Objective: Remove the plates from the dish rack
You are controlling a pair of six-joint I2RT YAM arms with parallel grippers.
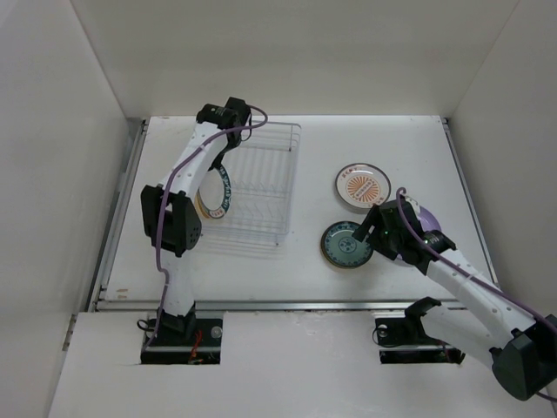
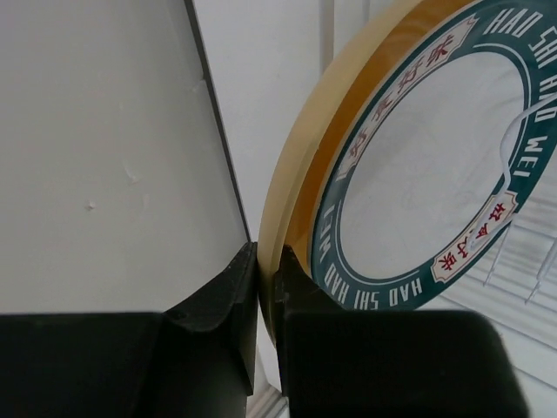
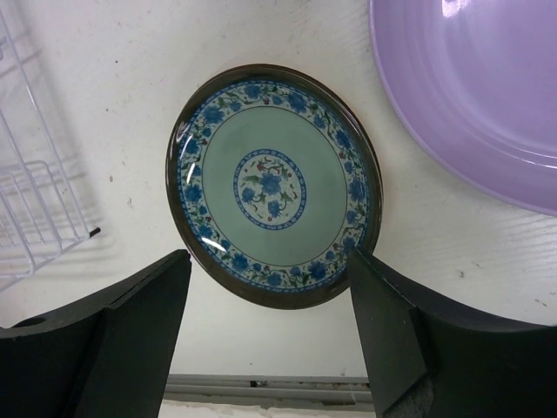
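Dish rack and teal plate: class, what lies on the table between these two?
Nothing. The strip of table between the dish rack and the teal plate is bare. This shows in the top view and in the right wrist view.

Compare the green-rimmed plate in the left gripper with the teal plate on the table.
The green-rimmed plate stands on edge, pinched at its rim by the left gripper; the teal plate lies flat on the table, ungripped. The green-rimmed plate's centre is plain white; the teal plate's is floral. Both are round.
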